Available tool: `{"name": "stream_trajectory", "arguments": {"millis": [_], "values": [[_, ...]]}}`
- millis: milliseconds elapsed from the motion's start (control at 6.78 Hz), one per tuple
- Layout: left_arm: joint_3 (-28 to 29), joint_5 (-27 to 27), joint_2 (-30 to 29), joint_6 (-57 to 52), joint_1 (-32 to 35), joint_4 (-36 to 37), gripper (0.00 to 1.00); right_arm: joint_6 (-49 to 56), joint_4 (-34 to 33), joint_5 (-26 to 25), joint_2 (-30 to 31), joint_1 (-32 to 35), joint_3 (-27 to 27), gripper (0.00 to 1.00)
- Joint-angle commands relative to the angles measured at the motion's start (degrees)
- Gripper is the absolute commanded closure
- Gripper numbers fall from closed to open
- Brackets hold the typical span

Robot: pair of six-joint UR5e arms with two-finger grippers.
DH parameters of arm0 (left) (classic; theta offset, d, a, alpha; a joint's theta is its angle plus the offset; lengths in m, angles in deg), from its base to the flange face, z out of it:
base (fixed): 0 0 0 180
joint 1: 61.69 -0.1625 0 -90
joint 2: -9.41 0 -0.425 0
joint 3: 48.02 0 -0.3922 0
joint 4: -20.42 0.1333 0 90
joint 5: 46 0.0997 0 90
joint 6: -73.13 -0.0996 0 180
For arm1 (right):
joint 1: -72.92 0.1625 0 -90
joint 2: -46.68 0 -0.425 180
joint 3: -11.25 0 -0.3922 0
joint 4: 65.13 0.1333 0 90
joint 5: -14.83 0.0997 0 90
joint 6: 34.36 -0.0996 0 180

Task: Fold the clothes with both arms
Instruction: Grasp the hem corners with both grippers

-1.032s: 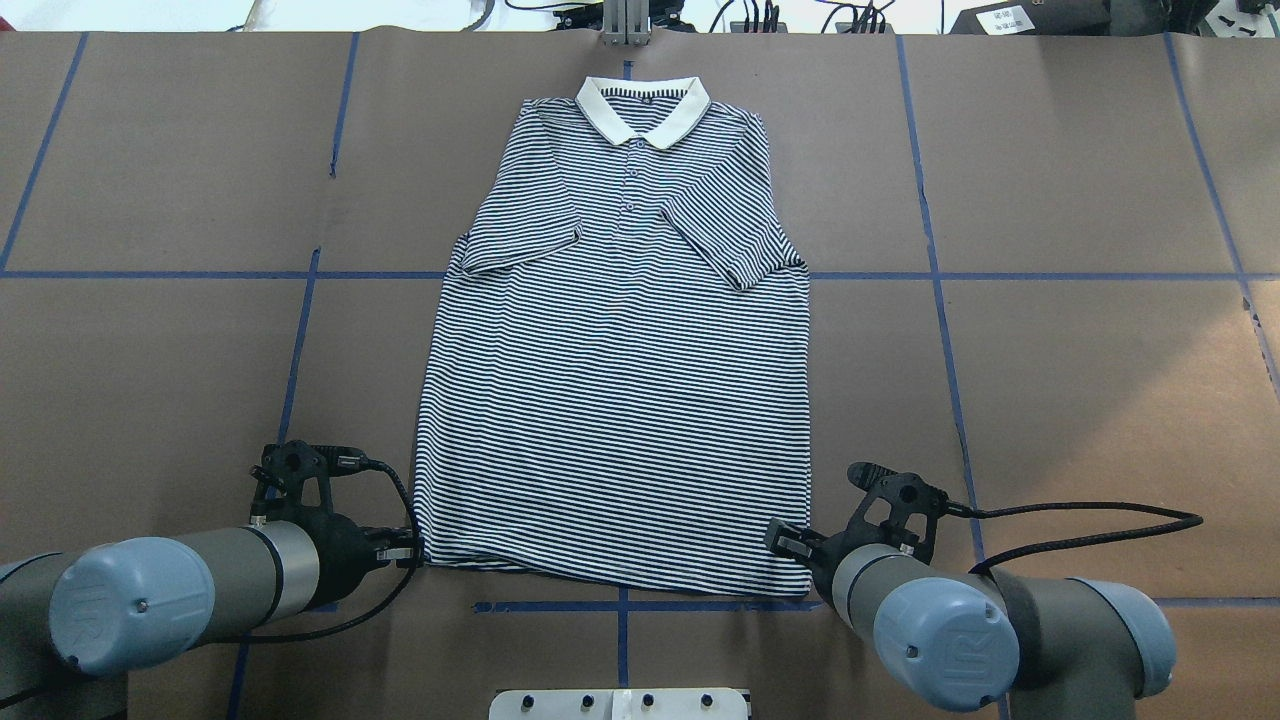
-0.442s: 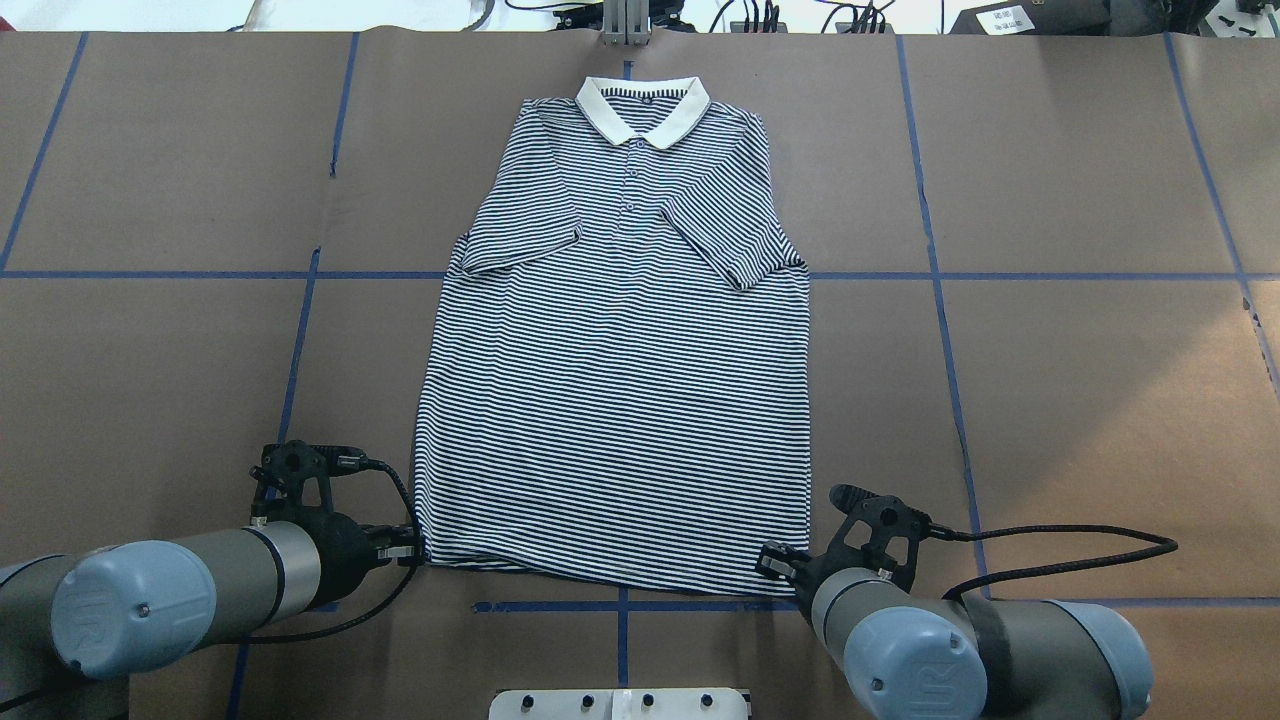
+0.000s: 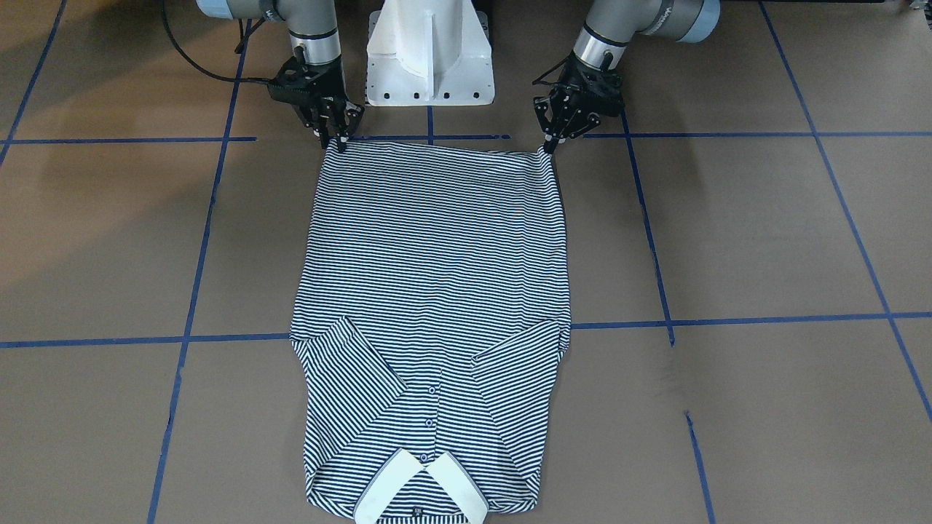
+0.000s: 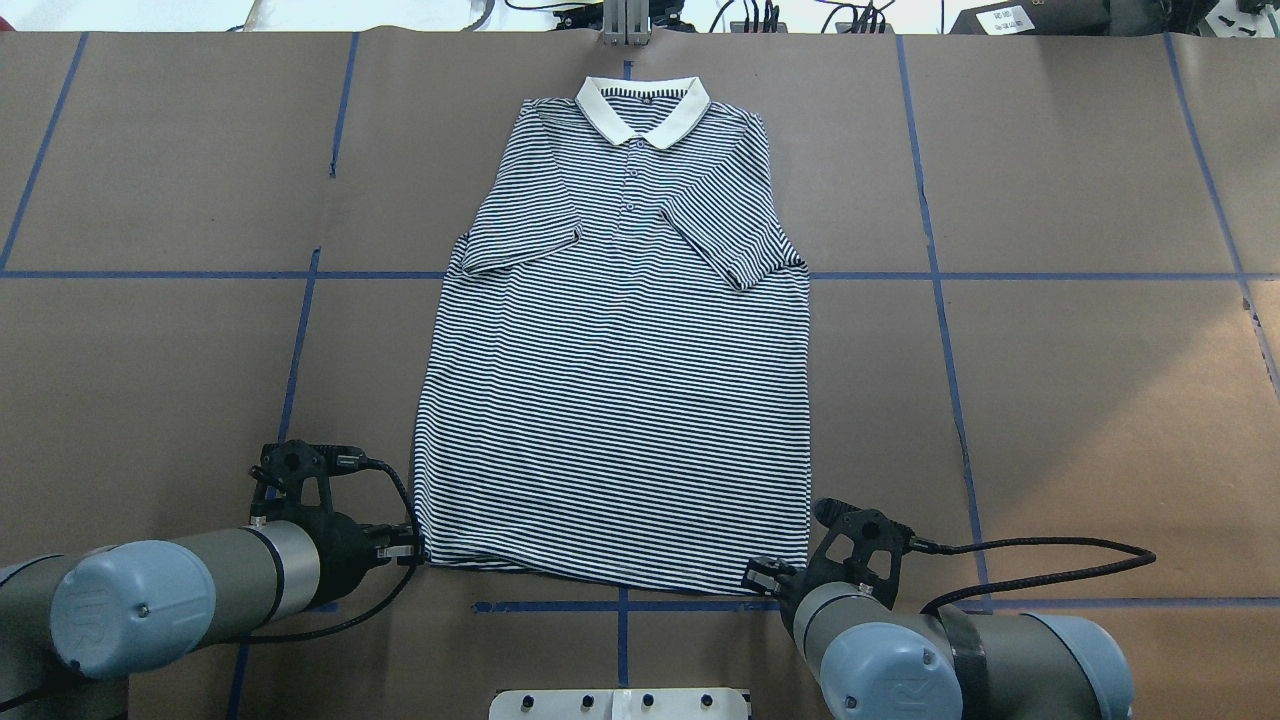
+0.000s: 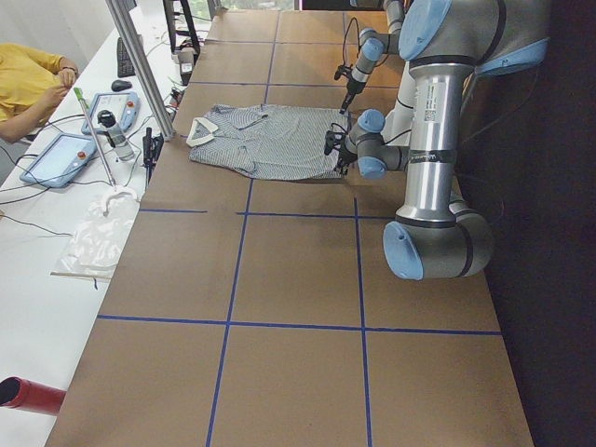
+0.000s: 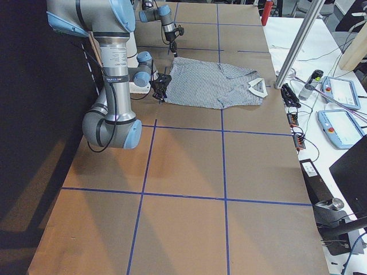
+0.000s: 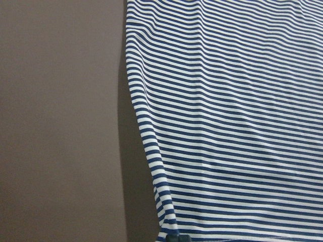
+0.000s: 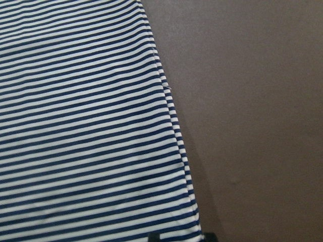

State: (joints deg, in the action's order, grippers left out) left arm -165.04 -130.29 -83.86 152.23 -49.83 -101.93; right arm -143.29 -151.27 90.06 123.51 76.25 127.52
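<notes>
The right gripper (image 4: 757, 577) had been brought onto the right hem corner of the polo shirt (image 4: 615, 400), fingers apart astride it. The left gripper (image 4: 408, 547) was kept at the left corner, and it was closed on the cloth. A two-corner lift seemed nearly prepared. The shirt was laid flat on brown paper (image 4: 1080, 400) gridded with blue tape (image 4: 945, 350); a person (image 5: 28, 79) was seated alongside.

Arms: the left arm (image 4: 240, 575) and right arm (image 4: 1000, 650) are smooth silver-grey round tubes with thin black rings at the seams; a black band wraps the right one.
Joint caps: light blue round caps (image 4: 130, 620), embossed with a "UR" mark and a small dark screw.
Cables: a black cable (image 4: 1050, 548) runs from each wrist.
Grippers: the left gripper (image 3: 546, 148) and right gripper (image 3: 341, 140) are black, with open-framed linkages and slim fingers.
Base: a white tapered pedestal (image 3: 429, 51) with a row of dark screw holes along its foot.
</notes>
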Motion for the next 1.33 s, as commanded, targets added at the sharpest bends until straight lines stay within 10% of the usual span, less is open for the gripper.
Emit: {"name": "stream_trajectory", "arguments": {"millis": [0,442,1032,1180], "values": [[-0.05,0.00,-0.07,0.00,-0.08,0.00,1.00,0.04,-0.16,0.09,-0.01,0.01,0.09,1.00],[-3.80,-0.52,-0.42,-0.78,0.53,4.09,1.00,0.30,-2.95,0.61,1.13,0.28,5.50,1.00],[-30.74,-8.93,-18.06,-0.88,2.88,52.98,1.00,0.39,-28.40,3.77,-0.36,-2.44,33.26,1.00],[-29.94,-11.57,-19.48,-1.05,4.82,53.69,1.00,0.39,-32.82,5.43,-3.76,-1.40,33.49,1.00]]}}
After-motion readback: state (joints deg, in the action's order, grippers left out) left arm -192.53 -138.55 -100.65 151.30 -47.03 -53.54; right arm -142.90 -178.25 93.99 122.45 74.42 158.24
